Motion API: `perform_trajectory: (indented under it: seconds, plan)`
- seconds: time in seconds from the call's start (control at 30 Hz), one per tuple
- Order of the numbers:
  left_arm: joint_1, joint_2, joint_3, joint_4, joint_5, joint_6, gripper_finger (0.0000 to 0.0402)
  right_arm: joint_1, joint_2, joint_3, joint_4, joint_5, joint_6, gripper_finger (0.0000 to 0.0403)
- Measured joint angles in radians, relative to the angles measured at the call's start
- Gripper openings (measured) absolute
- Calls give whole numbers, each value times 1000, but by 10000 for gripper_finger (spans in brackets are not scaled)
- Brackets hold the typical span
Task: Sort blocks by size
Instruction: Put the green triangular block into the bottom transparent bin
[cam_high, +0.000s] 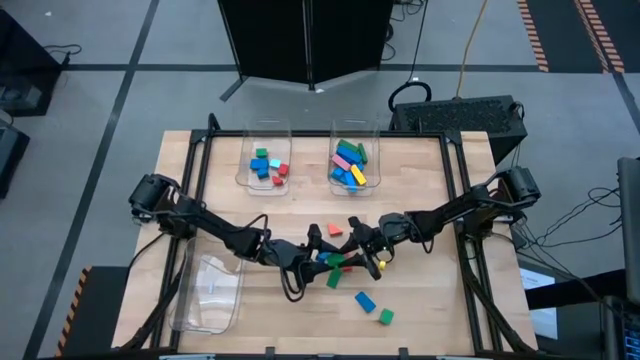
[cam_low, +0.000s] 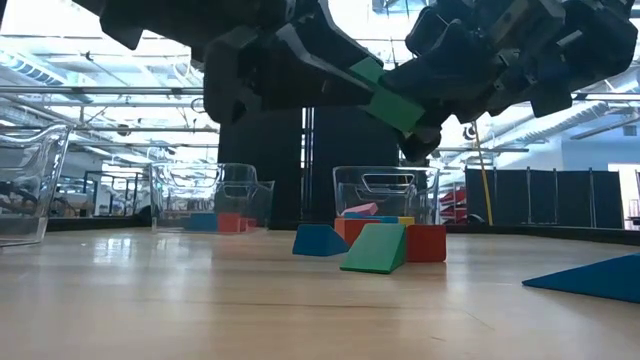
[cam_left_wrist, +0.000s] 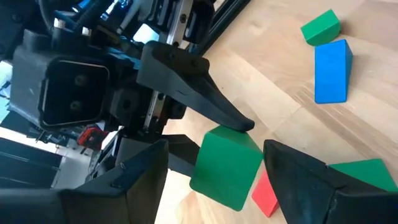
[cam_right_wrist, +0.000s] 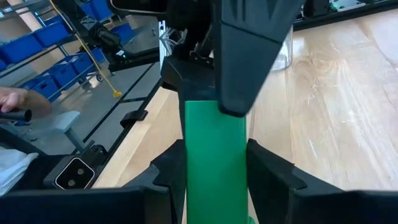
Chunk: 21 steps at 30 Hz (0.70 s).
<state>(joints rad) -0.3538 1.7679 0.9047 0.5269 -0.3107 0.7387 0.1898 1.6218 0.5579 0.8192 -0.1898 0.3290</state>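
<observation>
Both arms meet over the table's middle around one long green block (cam_high: 337, 260), which hangs tilted above the table (cam_low: 385, 95). My right gripper (cam_right_wrist: 214, 168) is shut on one end of it. My left gripper (cam_left_wrist: 217, 149) is part open around the other end, and that end's face (cam_left_wrist: 227, 165) is turned toward the left wrist view. Loose blocks lie flat on the table below and nearby: a green one (cam_low: 375, 250), a red one (cam_low: 425, 243), a blue one (cam_high: 365, 301) and a small green one (cam_high: 385, 316). My left gripper has the green block's free end between its two fingers, coming level from the table's left. One finger (cam_right_wrist: 239, 87) stands on each side of the block. The block hides neither finger. The block is clear of the table. My right gripper pinches the block's two long sides (cam_right_wrist: 214, 146) between its two fingers, coming level from the table's right. The block runs forward along the fingers and sticks out past their tips. It is lifted clear and sits tilted.
Two clear bins stand at the far edge, one with short blocks (cam_high: 265, 155) and one with longer blocks (cam_high: 352, 155). A third clear bin (cam_high: 210, 290) sits at the near left. A red block (cam_high: 334, 230) and a yellow one (cam_high: 383, 262) lie near the grippers.
</observation>
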Motion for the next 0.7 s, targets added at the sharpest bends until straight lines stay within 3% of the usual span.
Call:
perform_trajectory:
  seconds: [0.4,0.7]
  plan:
    - [0,0,0,5,12,-3,254,0,0,0,24,0,4,123]
    - [0,0,0,2,14,-1,162,0,0,0,22,0,4,123]
